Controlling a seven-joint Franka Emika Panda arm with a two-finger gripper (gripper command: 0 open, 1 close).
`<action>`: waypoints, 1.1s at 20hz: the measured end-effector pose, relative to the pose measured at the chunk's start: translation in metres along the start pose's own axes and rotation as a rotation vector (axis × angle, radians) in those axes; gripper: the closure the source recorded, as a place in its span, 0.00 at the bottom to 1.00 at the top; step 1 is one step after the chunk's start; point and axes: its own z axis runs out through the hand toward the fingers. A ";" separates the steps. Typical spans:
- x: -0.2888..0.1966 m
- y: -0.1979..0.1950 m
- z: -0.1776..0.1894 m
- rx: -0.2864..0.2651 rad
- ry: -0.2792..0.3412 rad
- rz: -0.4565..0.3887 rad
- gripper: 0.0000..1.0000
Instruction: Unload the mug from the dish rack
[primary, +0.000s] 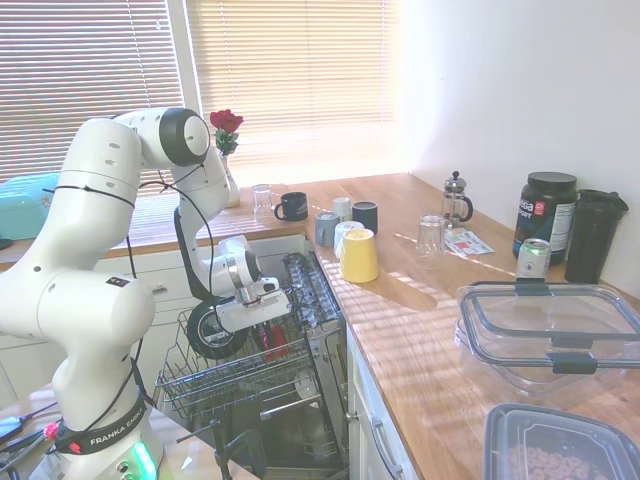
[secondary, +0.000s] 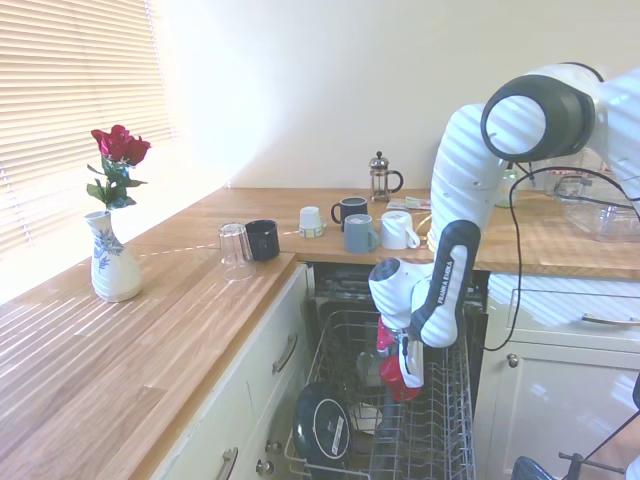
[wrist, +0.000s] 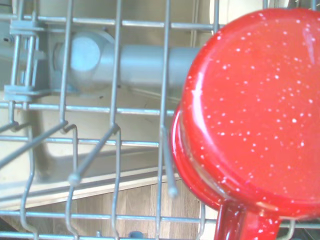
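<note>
The mug (wrist: 255, 110) is glossy red with white speckles; in the wrist view its flat base fills the right of the frame, with its handle (wrist: 245, 226) running to the edge. In the exterior views the mug (secondary: 386, 345) (primary: 272, 338) hangs low inside the dish rack (secondary: 450, 420) (primary: 200, 385), a grey wire basket pulled out below the wooden counter. My gripper (secondary: 405, 375) (primary: 268, 330) reaches straight down into the rack and looks shut on the mug, which sits in front of the rack's wires (wrist: 115, 140).
A black round dish (secondary: 320, 425) (primary: 213, 330) leans in the rack beside the gripper. On the counter above stand a yellow cup (primary: 358, 255), a black mug (secondary: 262, 240), a glass (secondary: 235, 250), several grey cups (secondary: 360, 232) and a French press (primary: 455, 200). Plastic containers (primary: 550, 330) sit nearer.
</note>
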 end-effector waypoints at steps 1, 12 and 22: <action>0.000 -0.003 -0.002 -0.002 0.004 0.000 1.00; -0.020 -0.019 -0.096 -0.012 0.093 -0.007 1.00; -0.034 0.008 -0.188 0.039 0.169 0.078 1.00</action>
